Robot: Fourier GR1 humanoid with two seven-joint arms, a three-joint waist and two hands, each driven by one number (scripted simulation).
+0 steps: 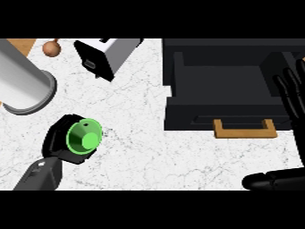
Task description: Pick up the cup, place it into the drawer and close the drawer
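The left robot hand curls round the green cup, mouth tipped toward the view; the right robot hand rests open.

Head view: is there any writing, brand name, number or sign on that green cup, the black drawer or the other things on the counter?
None can be read.
Green cup: no lettering, only a dark dot near its rim.
Black drawer: plain, with a bare wooden handle.
Toaster: a small dark mark on its side, too small to read.
Grey cylinder: blank.

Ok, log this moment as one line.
left hand: shut on cup | right hand: open | drawer: open
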